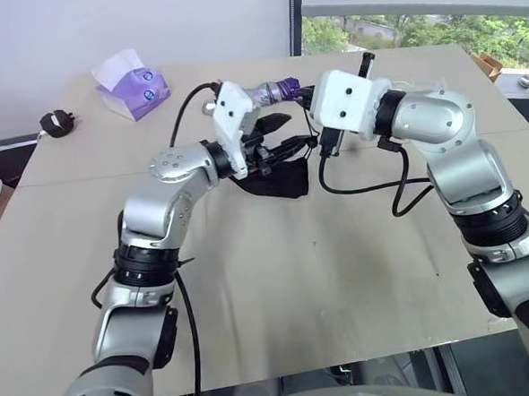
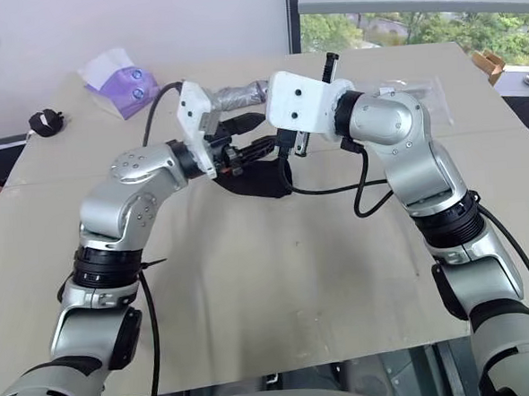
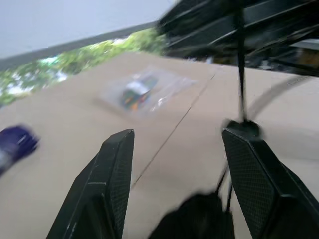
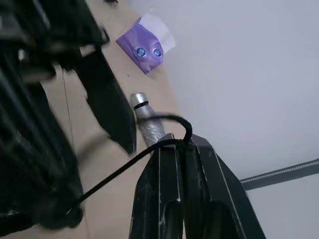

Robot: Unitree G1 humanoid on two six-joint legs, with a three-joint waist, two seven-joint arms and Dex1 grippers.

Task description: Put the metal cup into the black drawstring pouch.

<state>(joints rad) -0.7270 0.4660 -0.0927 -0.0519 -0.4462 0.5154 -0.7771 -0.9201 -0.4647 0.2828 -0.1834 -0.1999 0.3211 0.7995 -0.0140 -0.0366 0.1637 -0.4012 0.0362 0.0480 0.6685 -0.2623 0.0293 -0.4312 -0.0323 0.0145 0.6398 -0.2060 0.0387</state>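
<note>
While one black drawstring pouch (image 1: 277, 177) hangs, left fingers (image 3: 112, 169) apart, right fingers (image 4: 199, 172) pinching its cord (image 4: 149, 149).

Tan desk (image 1: 342, 283), purple tissue pack (image 1: 132, 88) at the far left with a white tissue sticking out, black plug adapter (image 1: 56, 123) near the left edge, silver-and-purple umbrella (image 2: 240, 95) lying mid-desk, clear plastic packet (image 3: 144, 89) further right, trees outside the window (image 1: 416, 27)

In your right wrist view, the right gripper (image 4: 182, 149) has its fingers pressed together on a thin black cord (image 4: 124, 167) trailing to the lower left. Upper centre sits a purple tissue pack (image 4: 145, 49), and mid-frame a silver umbrella (image 4: 147, 119) lies on the tan table (image 4: 79, 124)
</note>
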